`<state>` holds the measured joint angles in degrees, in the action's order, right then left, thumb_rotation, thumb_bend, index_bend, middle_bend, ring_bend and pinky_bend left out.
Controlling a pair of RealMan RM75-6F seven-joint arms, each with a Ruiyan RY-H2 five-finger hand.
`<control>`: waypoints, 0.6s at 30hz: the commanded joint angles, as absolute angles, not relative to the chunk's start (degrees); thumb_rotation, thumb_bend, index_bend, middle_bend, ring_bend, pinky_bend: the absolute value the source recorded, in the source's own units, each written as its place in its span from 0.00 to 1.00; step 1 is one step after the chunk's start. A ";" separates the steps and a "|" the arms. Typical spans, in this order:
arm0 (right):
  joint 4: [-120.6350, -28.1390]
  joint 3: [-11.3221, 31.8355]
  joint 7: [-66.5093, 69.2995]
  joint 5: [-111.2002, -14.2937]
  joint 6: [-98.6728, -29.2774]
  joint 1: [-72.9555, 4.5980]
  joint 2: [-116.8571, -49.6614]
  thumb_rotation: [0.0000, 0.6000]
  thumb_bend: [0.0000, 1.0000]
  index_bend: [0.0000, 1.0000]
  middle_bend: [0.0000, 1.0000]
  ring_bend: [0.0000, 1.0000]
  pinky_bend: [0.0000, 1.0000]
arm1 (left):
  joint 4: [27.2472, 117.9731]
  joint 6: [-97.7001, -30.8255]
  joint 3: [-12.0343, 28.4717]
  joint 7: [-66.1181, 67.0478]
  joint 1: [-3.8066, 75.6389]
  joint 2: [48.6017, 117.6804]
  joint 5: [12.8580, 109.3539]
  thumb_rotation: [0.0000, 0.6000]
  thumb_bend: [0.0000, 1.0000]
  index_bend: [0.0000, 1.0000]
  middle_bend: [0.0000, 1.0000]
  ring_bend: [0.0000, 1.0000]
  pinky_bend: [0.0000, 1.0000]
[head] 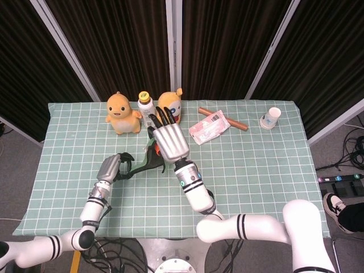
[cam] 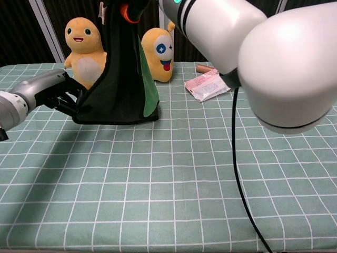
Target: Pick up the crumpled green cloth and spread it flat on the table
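Left hand (cam: 45, 92) low over the near-left part of the table (head: 256, 170), fingers pinching the lower left corner of the cloth (cam: 118, 79) and drawing it out to the left. Same hand in the head view (head: 111, 168), dark fingers curled onto the cloth's edge.

Cloth hanging between the two hands above the table, mostly dark on the face turned to the chest camera, a green strip showing along its right edge. Top gathered high at the upper edge of the chest view; bottom hem low, near or touching the checked tablecloth: cannot tell which. In the head view only a dark sliver of it (head: 149, 162) visible beneath the right hand.

Behind the cloth, on the far side of the table: orange plush toy (head: 120, 112) on the left, a bottle with a yellow cap (head: 144, 102) just beside it, then a yellow plush toy (cam: 158, 55) with a star-marked eye and its tongue out.

Right hand (head: 170, 141) raised above the table, back of the palm facing the head camera, fingers pointing far, gripping the bunched top of the cloth; grip itself hidden under the palm.

Further right, a pink packet (head: 209, 126) lying flat, a brown stick (head: 238, 123) behind it, and a paper cup (head: 271, 118) standing near the far right corner.
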<state>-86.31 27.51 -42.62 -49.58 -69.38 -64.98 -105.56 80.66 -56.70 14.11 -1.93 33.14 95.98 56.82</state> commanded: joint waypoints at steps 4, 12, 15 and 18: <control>-91.99 25.76 -37.40 -51.21 -68.61 -60.87 -100.44 1.00 0.38 0.65 0.18 0.00 0.06 | 83.44 -58.05 14.38 -3.89 32.00 92.70 60.75 1.00 0.42 0.85 0.50 0.34 0.34; -92.90 25.74 -26.69 -54.35 -63.18 -58.16 -94.42 1.00 0.37 0.65 0.18 0.00 0.06 | 83.61 -59.64 17.65 -2.71 33.47 90.00 61.58 1.00 0.42 0.85 0.50 0.34 0.33; -90.38 25.90 -21.44 -55.36 -59.48 -57.95 -92.81 1.00 0.38 0.65 0.18 0.00 0.05 | 81.96 -60.31 19.29 -1.36 34.63 89.84 61.06 1.00 0.42 0.86 0.50 0.34 0.33; -86.72 25.79 -16.91 -57.06 -56.65 -58.00 -91.77 1.00 0.37 0.65 0.18 0.00 0.04 | 79.47 -61.25 20.99 0.08 35.82 90.07 60.30 1.00 0.42 0.85 0.50 0.34 0.33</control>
<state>-89.58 25.79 -20.17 -55.48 -59.30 -58.28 -93.22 80.61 -60.64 20.06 -0.75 35.09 90.00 60.81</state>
